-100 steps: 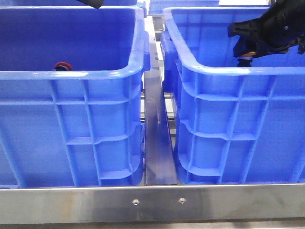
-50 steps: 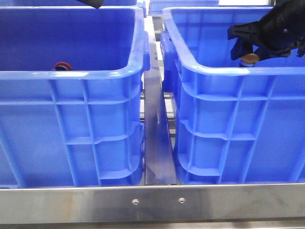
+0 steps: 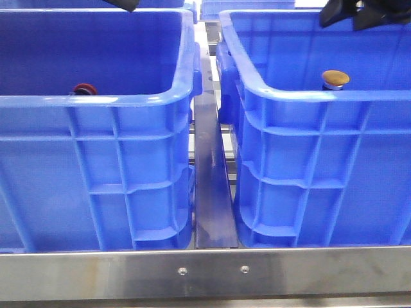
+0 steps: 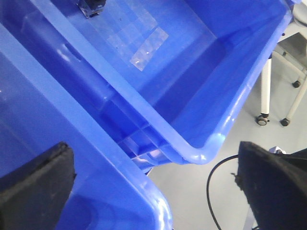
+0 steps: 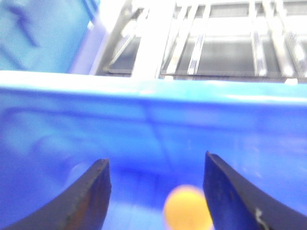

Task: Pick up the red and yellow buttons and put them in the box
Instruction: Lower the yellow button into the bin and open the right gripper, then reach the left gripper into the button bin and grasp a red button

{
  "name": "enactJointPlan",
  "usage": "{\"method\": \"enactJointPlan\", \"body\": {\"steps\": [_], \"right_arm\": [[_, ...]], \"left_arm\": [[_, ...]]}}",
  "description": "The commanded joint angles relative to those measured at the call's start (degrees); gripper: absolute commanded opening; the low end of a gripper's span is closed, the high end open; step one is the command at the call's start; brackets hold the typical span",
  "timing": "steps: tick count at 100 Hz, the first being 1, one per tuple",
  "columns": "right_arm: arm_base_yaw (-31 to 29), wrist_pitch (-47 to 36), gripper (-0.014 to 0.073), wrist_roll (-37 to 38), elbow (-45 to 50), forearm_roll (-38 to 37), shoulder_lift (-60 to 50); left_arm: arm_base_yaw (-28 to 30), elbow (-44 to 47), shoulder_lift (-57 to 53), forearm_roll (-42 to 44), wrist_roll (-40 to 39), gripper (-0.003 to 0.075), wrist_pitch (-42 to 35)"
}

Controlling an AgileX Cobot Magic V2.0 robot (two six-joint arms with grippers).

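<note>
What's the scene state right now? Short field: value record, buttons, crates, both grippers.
yellow button: domed yellow-orange cap on a silver base, upright inside the right bright-blue plastic crate, free of the gripper
red button: dark red cap, inside the left bright-blue plastic crate, mostly hidden by the near rim
right gripper: open, empty, above the yellow button; in the front view at the top edge
left gripper: open, empty, over the crate rims
between crates: dark metal strip
front edge: silver metal rail
</note>
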Motion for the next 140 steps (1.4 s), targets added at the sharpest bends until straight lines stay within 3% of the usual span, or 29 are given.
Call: {"method": "enactJointPlan", "body": {"steps": [1, 14, 28, 42, 59, 66, 108, 140], "right_arm": [[-0.28, 0.68, 0.0456, -0.56, 1.89, 0.12, -7.04], [-0.28, 1.50, 0.0456, -0.56, 7.33, 0.12, -14.12], [-0.28, 1.50, 0.0456, -0.56, 11.08, 0.12, -19.07], [-0.28, 1.54, 0.0456, -0.56, 12.14, 0.12, -20.09], [-0.28, 2.02, 0.0456, -0.56, 12.18, 0.17, -19.96], [-0.28, 2.02, 0.0456, -0.56, 12.18, 0.17, -19.96], [-0.28, 2.02, 0.0456, -0.56, 12.18, 0.17, -19.96], [-0.28, 1.51, 0.0456, -0.56, 12.18, 0.17, -19.96]], "left_arm": [[-0.16, -1.80, -2.25, -2.07, -0.07, 0.0638, -3.32], [2.70, -1.80, -3.01, 0.25, -3.56, 0.0638, -5.70], [6.75, -1.80, -2.86, 8.18, -8.70, 0.0638, -10.08], [9.73, -1.80, -1.55, 20.63, -20.89, 0.0638, -13.20], [10.59, -1.93, 1.75, 42.18, -40.28, 0.0638, -14.41], [10.59, -2.53, 4.08, 46.45, -45.20, 0.0638, -13.88], [10.59, -16.87, 20.43, 48.26, -46.75, 0.0638, -4.81], [10.59, -18.66, 26.52, 48.26, -46.75, 0.0638, -5.00]]}}
